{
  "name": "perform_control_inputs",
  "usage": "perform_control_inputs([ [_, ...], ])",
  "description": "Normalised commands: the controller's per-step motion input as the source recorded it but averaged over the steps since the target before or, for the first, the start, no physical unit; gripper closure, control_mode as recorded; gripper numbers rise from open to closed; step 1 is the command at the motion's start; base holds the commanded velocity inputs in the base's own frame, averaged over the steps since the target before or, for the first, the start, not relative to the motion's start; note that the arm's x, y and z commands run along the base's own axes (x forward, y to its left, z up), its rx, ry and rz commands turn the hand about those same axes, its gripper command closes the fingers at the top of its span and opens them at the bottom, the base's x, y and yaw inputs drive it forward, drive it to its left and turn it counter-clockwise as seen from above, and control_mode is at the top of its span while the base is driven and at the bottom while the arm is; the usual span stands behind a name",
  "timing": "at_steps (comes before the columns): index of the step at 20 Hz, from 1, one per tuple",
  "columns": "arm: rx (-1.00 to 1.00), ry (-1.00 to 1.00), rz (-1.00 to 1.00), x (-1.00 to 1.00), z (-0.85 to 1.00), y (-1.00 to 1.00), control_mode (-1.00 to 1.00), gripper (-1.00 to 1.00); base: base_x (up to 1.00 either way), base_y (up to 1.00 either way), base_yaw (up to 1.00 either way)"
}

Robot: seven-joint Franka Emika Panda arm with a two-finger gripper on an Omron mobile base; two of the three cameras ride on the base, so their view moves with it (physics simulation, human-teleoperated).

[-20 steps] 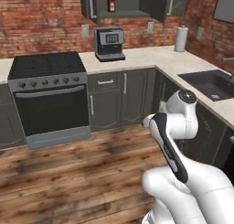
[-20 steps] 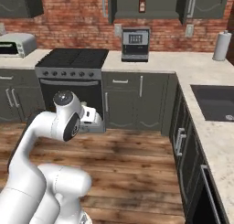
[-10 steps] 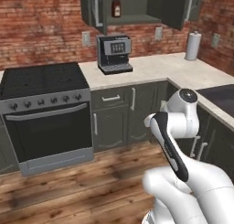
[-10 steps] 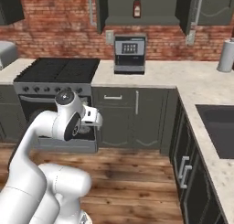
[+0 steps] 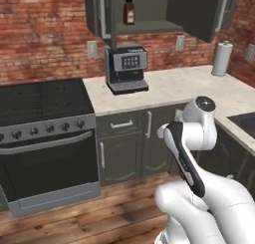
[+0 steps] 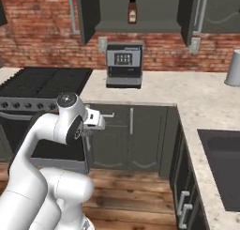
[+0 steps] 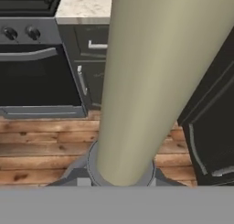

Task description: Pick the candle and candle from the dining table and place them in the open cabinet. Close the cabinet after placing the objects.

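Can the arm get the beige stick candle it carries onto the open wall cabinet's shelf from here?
Probably not yet. The jaws hold the slim pale beige stick candle low by the base cabinets; the open dark grey wall cabinet sits high beyond the speckled stone counter.

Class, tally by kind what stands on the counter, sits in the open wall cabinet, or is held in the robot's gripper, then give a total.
Coffee machines: 1
Paper towel rolls: 1
Sauce bottles: 1
Stick candles: 1
Total: 4
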Motion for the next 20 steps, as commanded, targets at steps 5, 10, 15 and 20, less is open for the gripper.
perform_control_inputs([
  [5,0.0,0.0,0.0,0.0,0.0,0.0,1.0,1.0,0.68,-0.26,0.01],
  [10,0.0,0.0,0.0,0.0,0.0,0.0,1.0,1.0,0.74,-0.31,0.0],
  [15,0.0,0.0,0.0,0.0,0.0,0.0,1.0,1.0,0.58,-0.42,0.0],
  [20,0.0,0.0,0.0,0.0,0.0,0.0,1.0,1.0,0.47,-0.39,0.0],
])
